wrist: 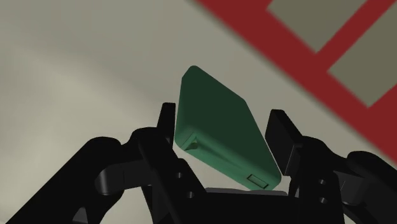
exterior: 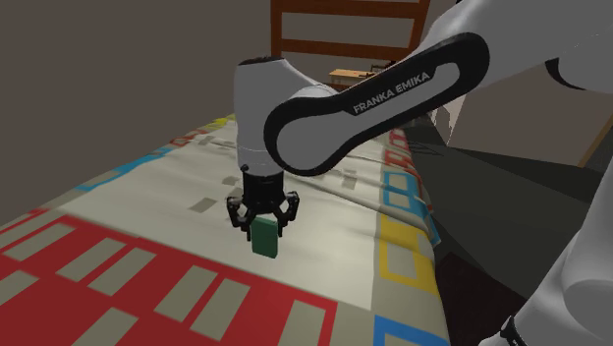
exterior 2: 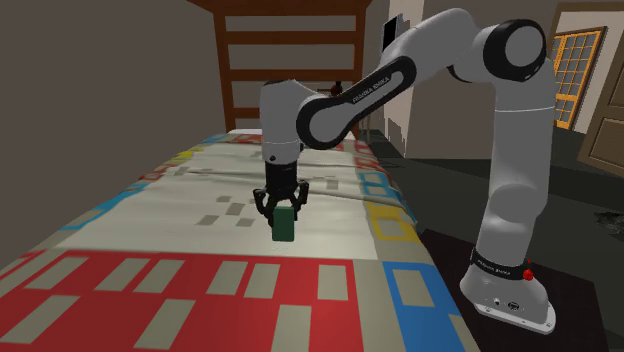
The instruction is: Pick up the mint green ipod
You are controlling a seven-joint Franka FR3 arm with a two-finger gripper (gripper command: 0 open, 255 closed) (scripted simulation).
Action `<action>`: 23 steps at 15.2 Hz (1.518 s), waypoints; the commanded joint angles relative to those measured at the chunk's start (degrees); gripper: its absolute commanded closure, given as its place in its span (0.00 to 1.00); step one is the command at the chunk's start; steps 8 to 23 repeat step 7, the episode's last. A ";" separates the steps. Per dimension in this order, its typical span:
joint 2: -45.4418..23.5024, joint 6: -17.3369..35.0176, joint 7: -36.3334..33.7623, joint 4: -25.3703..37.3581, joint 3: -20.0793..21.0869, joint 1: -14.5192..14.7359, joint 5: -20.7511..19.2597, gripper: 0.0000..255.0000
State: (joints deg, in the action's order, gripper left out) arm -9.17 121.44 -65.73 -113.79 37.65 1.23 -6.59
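In the shoulder view, red blocks (exterior: 147, 270) with pale grey bars fill the lower left of the bed's (exterior: 128, 197) patterned cover. Just right of them, at the frame's centre, the black end effector (exterior: 263, 224) points straight down. It is closed on a dark green ipod (exterior: 263, 241), which hangs upright below the fingertips over the cover's pale middle. Whether its lower edge touches the cloth, I cannot tell. The white arm (exterior: 383, 98) runs up to the upper right, with a brown wooden ladder frame (exterior: 344, 29) behind it. A yellow square (exterior: 408, 251) lies on the cover at right.

In the second exterior view the bed (exterior 2: 150, 200) spans the left. The end effector (exterior 2: 283, 208) grips the ipod (exterior 2: 284, 226) at centre, and the arm (exterior 2: 440, 50) arches to its base (exterior 2: 505, 290) at lower right. A brown door (exterior 2: 605, 120) stands at the far right.

In the wrist view the fingers (wrist: 167, 124) clasp the tilted ipod (wrist: 219, 133) by its narrow sides. A red band (wrist: 299, 57) crosses the upper right.
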 commanded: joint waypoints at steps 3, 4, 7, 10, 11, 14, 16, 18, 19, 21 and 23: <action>1.19 -2.80 0.57 1.87 0.24 -0.15 0.98 1.00; 1.51 -3.51 0.74 2.33 0.28 -0.21 1.23 1.00; 1.85 -4.32 0.93 2.88 0.32 -0.26 1.50 1.00; 1.85 -4.32 0.93 2.88 0.32 -0.26 1.50 1.00; 1.85 -4.32 0.93 2.88 0.32 -0.26 1.50 1.00; 1.85 -4.32 0.93 2.88 0.32 -0.26 1.50 1.00; 1.85 -4.32 0.93 2.88 0.32 -0.26 1.50 1.00; 1.85 -4.32 0.93 2.88 0.32 -0.26 1.50 1.00; 1.85 -4.32 0.93 2.88 0.32 -0.26 1.50 1.00; 1.85 -4.32 0.93 2.88 0.32 -0.26 1.50 1.00; 1.85 -4.32 0.93 2.88 0.32 -0.26 1.50 1.00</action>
